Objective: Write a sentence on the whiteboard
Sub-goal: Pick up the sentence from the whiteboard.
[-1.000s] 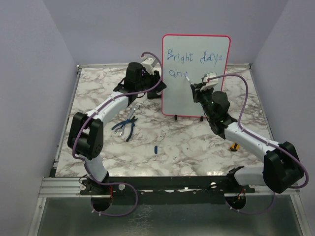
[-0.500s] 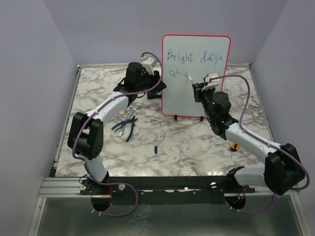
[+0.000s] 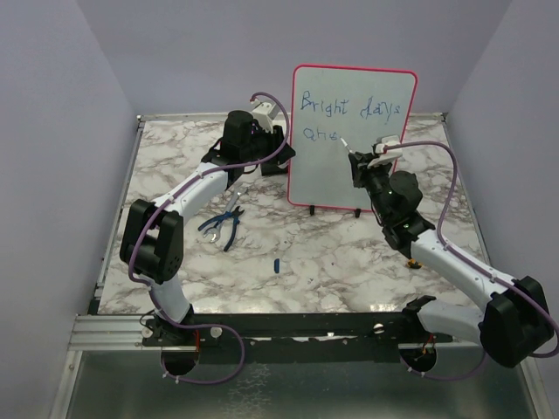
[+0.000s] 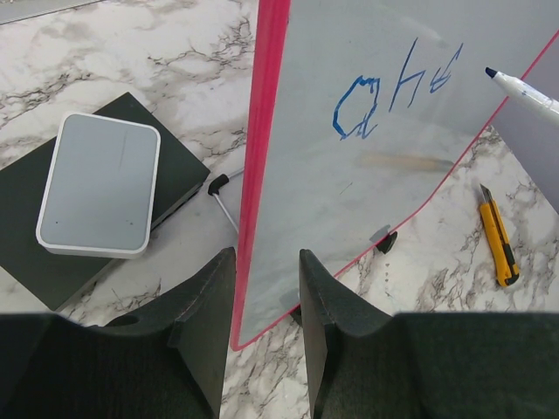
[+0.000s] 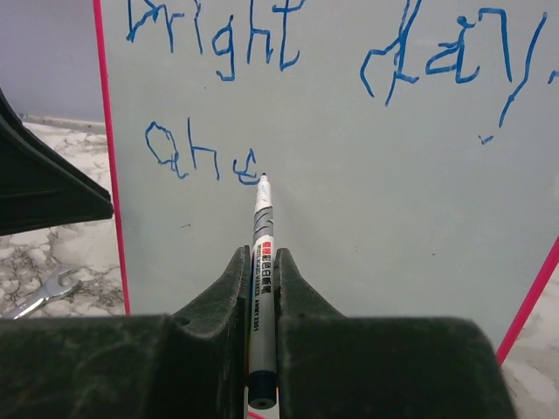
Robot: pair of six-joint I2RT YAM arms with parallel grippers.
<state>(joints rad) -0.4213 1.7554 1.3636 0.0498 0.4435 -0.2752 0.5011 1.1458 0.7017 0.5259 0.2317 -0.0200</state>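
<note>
Since a second ago the whiteboard (image 3: 367,166) has swung rightward, the right arm with it. The right end effector (image 5: 262,257) is clamped on a marker (image 5: 263,218), its tip at the sentence's (image 3: 323,105) "ahe". The left end effector (image 4: 266,257) is partly open beside the whiteboard's left edge. The board stands mid-rear on the counter (image 3: 306,253).

The left gripper (image 4: 266,272) is partly open beside the red-framed near edge of the whiteboard (image 4: 367,218), where the sentence (image 4: 393,96) so far shows blue letters "ahe". A marker (image 4: 524,87) tip sits just right of them. A yellow utility knife (image 4: 495,236) lies on the marble table (image 4: 131,44) at right, a grey box (image 4: 100,183) at left.
</note>
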